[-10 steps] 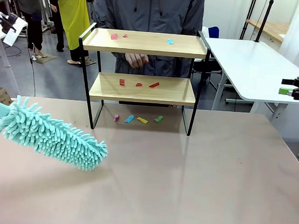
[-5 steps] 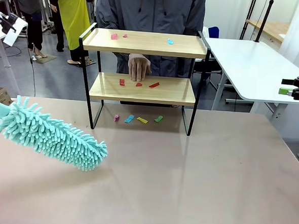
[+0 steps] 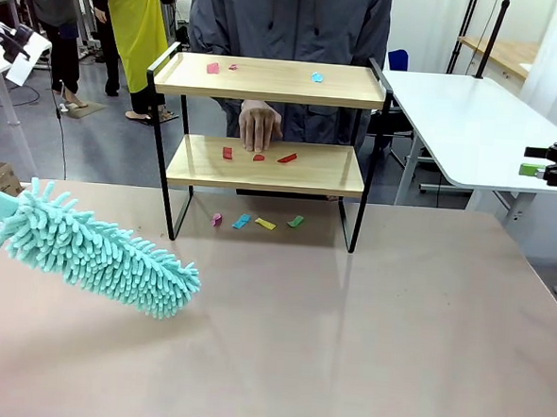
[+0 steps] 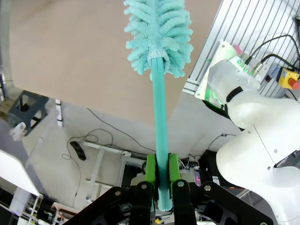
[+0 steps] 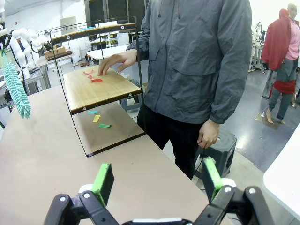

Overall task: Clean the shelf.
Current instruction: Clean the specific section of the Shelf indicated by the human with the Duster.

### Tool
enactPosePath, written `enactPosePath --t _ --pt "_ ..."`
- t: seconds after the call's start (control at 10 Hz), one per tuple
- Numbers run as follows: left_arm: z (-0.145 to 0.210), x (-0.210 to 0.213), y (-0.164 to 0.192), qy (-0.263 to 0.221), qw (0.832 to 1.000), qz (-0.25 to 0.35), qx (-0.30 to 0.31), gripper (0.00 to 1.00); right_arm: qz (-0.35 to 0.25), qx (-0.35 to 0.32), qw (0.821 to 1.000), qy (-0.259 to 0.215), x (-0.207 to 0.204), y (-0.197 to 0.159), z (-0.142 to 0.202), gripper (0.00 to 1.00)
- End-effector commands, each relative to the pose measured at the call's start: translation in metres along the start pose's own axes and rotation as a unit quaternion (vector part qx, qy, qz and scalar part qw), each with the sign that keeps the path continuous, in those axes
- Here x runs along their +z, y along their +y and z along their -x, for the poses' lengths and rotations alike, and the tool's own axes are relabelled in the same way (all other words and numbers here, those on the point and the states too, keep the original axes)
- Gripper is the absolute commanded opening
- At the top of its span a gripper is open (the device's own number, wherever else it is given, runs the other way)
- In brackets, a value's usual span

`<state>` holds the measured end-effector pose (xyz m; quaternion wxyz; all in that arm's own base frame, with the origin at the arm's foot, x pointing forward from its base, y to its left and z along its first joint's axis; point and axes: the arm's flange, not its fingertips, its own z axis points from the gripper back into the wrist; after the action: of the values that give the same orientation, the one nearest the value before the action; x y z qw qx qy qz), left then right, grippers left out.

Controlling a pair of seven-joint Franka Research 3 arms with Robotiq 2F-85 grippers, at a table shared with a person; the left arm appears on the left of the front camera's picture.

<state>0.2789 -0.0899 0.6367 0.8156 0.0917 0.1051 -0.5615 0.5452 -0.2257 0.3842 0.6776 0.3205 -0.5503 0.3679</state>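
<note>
Front: shelf (image 3: pixel 267 80) at the table's (image 3: pixel 346 345) far side, coloured scraps (image 3: pixel 287 157) on its boards. Left wrist: my left gripper (image 4: pixel 162 164) clenches the teal duster (image 4: pixel 158 28) by its handle. Right wrist: right gripper (image 5: pixel 154 180) spread, empty. Sweeping not begun, I judge; next, raise the duster to the top board.

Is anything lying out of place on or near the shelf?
Yes. Small coloured scraps litter the shelf: some on its top board, red ones on the lower board near the person's hand, more on the table beneath it.
</note>
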Motion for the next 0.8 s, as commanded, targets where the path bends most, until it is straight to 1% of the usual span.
enactPosePath --t 0.0,0.5,0.6,0.7 --pt "0.0013 0.001 -0.0025 0.0 1.0 0.001 0.005 0.13 -0.001 0.003 1.0 -0.001 -0.0016 0.0008 -0.0031 1.0" --pt "0.0 0.0 0.0 0.0 1.0 0.0 0.0 0.13 -0.001 0.003 1.0 -0.001 -0.0016 0.0008 -0.0031 1.0" --pt "0.0031 -0.0013 0.0029 -0.054 0.998 0.006 -0.012 0.13 -0.001 0.003 1.0 -0.001 -0.0016 0.0008 -0.0031 1.0" --pt "0.0054 -0.0023 0.0015 -0.094 0.995 0.015 -0.009 0.13 -0.001 0.003 1.0 -0.001 -0.0016 0.0008 -0.0031 1.0"
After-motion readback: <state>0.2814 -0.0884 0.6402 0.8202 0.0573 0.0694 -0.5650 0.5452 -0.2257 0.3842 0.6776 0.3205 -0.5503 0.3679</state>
